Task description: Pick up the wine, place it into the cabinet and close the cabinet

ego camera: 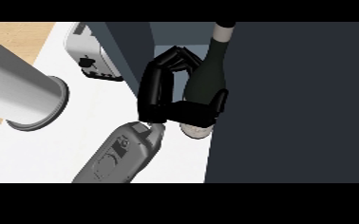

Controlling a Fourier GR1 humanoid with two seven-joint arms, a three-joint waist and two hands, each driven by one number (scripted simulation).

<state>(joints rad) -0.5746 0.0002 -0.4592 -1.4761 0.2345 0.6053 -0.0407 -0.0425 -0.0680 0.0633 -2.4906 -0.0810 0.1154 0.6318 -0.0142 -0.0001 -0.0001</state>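
The wine bottle [210, 71] is dark green with a black top and a pale band below it, its neck pointing toward the top of the view. My left hand [157, 92] is shut on it: the fingers curl round its left side and the thumb crosses its lower body. The bottle's pale base shows just below the hand. Bottle and hand are at the cabinet's opening [175, 35], between the dark side wall on the left and the broad dark open door [280, 104] on the right. Whether the bottle stands on the shelf I cannot tell. My right hand does not show.
A silver toaster [91, 57] sits on the white counter [63, 147] just left of the cabinet's side wall. A large grey cylinder [28, 95] with a flared rim fills the left edge. Wooden floor shows at the upper left corner.
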